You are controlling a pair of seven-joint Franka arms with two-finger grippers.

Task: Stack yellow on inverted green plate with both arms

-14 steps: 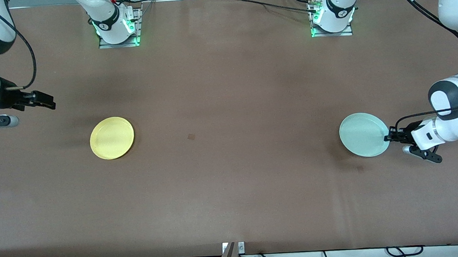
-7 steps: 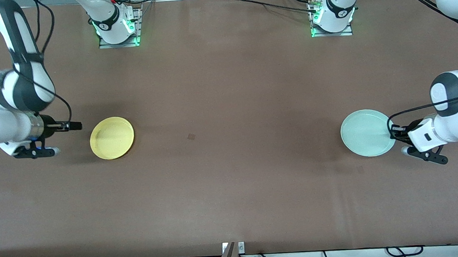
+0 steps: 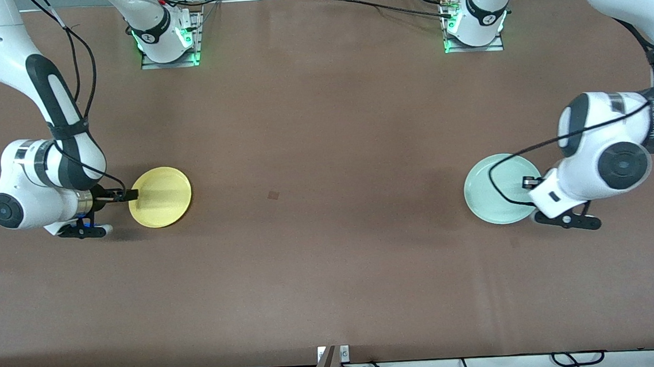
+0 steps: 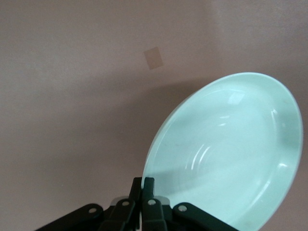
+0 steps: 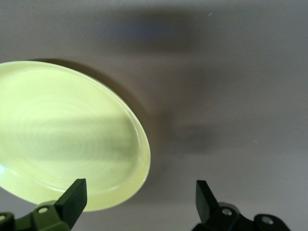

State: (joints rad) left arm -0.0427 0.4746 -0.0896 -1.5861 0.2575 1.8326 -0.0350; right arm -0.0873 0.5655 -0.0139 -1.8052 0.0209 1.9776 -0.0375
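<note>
Where the left gripper (image 4: 143,185) meets the green plate (image 4: 226,149), jaws pinched tight on the rim, plate tipped up off the table (image 3: 333,275) in the left wrist view, hollow side facing the camera, its shadow on the brown surface beneath. Seen from the front, fingers hidden under the white wrist; only the plate (image 3: 498,197) and part of the hand showing, toward the left arm's end of the table. Lower edge of the plate cut off by the frame in the wrist view. Nothing lying in the plate.

At the right gripper (image 5: 139,195), jaws spread wide, one finger (image 5: 72,195) over the rim of the yellow (image 5: 67,139), the other over bare table; whether either finger touches the plate, hard to tell. From the front, gripper (image 3: 126,195) low at the plate's edge on the side toward the right arm's end, only a dark tip visible past the wrist. Yellow (image 3: 161,197) flat on the table, hollow side up, holding nothing, one side of it cut off by the frame in the right wrist view.

Plates well apart, a small dark square mark (image 3: 273,195) on the table between them, closer to the yellow.
</note>
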